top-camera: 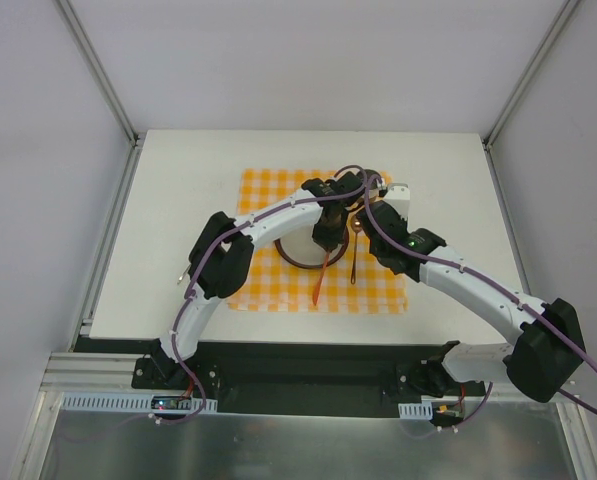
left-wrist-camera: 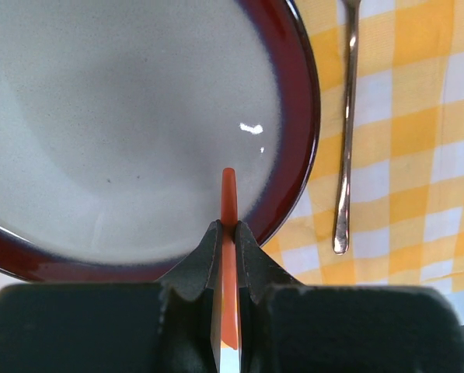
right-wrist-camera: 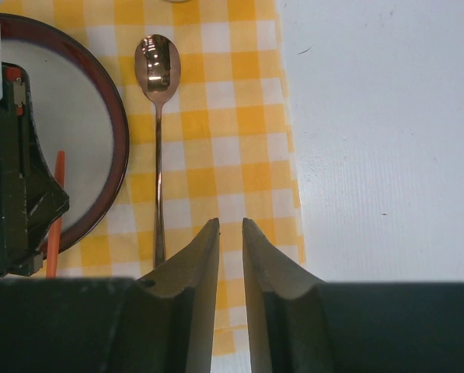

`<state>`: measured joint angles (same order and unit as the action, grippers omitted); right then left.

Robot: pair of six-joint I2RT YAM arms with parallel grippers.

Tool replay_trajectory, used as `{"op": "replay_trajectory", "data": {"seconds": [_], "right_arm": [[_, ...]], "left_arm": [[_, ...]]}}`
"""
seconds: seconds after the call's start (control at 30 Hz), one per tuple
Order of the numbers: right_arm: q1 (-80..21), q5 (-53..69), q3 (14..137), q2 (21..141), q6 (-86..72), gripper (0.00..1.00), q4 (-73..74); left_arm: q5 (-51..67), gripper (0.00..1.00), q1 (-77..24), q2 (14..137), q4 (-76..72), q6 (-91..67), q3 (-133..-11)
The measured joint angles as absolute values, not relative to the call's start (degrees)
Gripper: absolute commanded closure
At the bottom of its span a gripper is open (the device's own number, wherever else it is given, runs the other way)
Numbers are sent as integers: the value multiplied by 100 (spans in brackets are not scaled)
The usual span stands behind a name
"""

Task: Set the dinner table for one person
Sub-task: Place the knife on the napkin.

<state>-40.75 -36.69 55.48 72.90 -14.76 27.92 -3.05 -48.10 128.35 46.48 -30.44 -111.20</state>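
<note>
The white worktop (top-camera: 178,200) lies mostly bare in wide bands along its left and right edges and in a narrower band along the far edge. Most of the things are gathered on the orange-and-white checkered mat (top-camera: 258,190) at its middle, which reaches closer to the near edge than to the far one. Both arms arch in from the near edge and meet over the mat, the left arm sweeping from the near-left corner toward the centre and the right arm bending in from the near-right corner. Their wrists are crowded close together above the far half of the mat. The left gripper (top-camera: 326,238) hangs over the plate (top-camera: 293,258), a pale plate with a dark red rim. In the left wrist view its fingers (left-wrist-camera: 208,249) are pressed onto a thin orange utensil (left-wrist-camera: 228,202), whose tip lies over the plate's inner edge. What kind of utensil it is cannot be told. From above, this utensil (top-camera: 321,280) slants down across the plate's near rim toward the near edge. The right gripper (right-wrist-camera: 230,225) hovers over the mat just right of a copper-coloured spoon (right-wrist-camera: 157,66), which lies beside the plate's right rim with its bowl toward the far edge. The fingers (right-wrist-camera: 197,264) of the right gripper are a narrow gap apart and hold nothing, and bare worktop opens just to their right.
</note>
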Motion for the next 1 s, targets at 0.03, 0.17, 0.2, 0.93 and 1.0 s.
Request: {"op": "replay_trajectory", "data": {"seconds": [0.03,0.17,0.2,0.93,1.0], "right_arm": [[-4075,-3669,5548,7290,-1476,78,2792],[-4075,-3682,5548,7290,-1476,78,2792],[-4075,-3684,5546,7290,-1476,78,2792],[-4075,-3691,5535,7290,-1479,78,2810],[-4075,-3691,5535,7282,-1479,78,2814]], "left_arm": [[-298,100,-4836,12835,4646,-3041,-11146],[-279,100,-4840,12835,4641,-3039,-11229],[-261,96,-4840,12835,4639,-3037,-11236],[-137,97,-4915,12973,4657,-2993,-11415],[-117,97,-4919,13021,4654,-2965,-11465]]}}
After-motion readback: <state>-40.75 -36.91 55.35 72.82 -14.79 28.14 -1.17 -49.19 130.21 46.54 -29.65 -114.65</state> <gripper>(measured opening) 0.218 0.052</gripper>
